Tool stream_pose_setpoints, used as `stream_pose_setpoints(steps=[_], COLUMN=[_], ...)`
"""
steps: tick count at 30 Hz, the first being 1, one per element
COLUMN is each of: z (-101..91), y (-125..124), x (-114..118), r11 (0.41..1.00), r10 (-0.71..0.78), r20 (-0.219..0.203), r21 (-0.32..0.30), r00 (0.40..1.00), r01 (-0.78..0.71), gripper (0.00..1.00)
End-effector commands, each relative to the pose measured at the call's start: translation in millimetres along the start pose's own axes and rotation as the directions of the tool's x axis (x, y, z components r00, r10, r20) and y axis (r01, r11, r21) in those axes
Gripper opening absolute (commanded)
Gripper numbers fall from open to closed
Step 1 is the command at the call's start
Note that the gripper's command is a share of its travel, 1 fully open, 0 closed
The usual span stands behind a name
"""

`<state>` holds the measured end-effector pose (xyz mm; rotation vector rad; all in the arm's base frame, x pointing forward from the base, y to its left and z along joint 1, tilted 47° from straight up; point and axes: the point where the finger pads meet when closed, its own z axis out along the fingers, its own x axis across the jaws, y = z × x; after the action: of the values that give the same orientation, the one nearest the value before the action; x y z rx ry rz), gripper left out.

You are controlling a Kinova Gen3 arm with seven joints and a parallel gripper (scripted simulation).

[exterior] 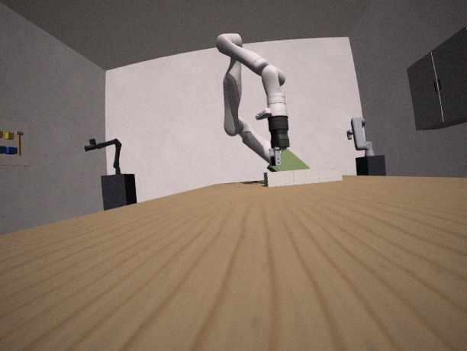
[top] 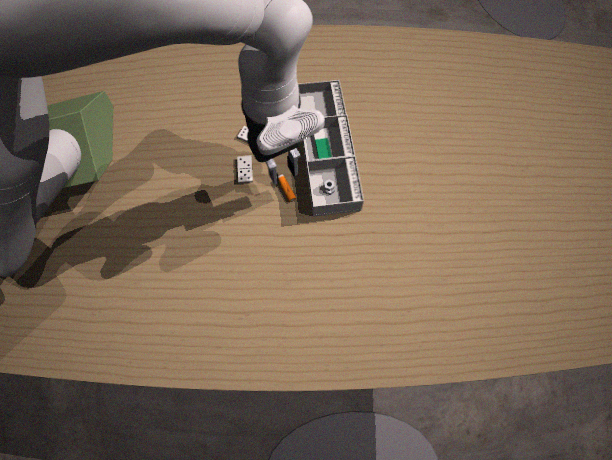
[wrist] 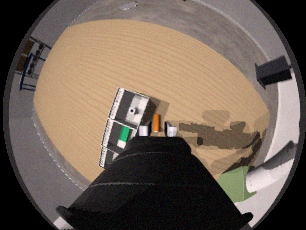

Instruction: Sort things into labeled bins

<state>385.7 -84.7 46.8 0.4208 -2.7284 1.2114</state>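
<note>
The tool (top: pixel 283 166) hung half-open and empty above the orange battery (top: pixel 286 187); descending askew risked nudging the bin row (top: pixel 350 150) toward the desk's far edge.

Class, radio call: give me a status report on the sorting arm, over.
End effector open, empty, poised over the table beside the bins. Orange battery on the table, not yet binned. Dominoes off to one side, nothing blocking.

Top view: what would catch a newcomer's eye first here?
The grey three-compartment bin row at table centre stands out, with a green item in the middle bin and a metal nut in the near one. The arm's end effector hangs beside it, over an orange battery and a domino.
</note>
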Motion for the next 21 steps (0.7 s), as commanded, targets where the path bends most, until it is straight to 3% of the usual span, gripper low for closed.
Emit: stream_pose_setpoints(steps=[1, 21], z=[-7.8, -7.9], y=[0.9, 1.8], x=[-0.9, -3.3], r11=[1.000, 1.000], r10=[0.001, 0.001], r20=[0.017, 0.017], r21=[-0.010, -0.010], r00=[1.000, 1.000], r01=[0.000, 0.000], gripper=[0.60, 0.60])
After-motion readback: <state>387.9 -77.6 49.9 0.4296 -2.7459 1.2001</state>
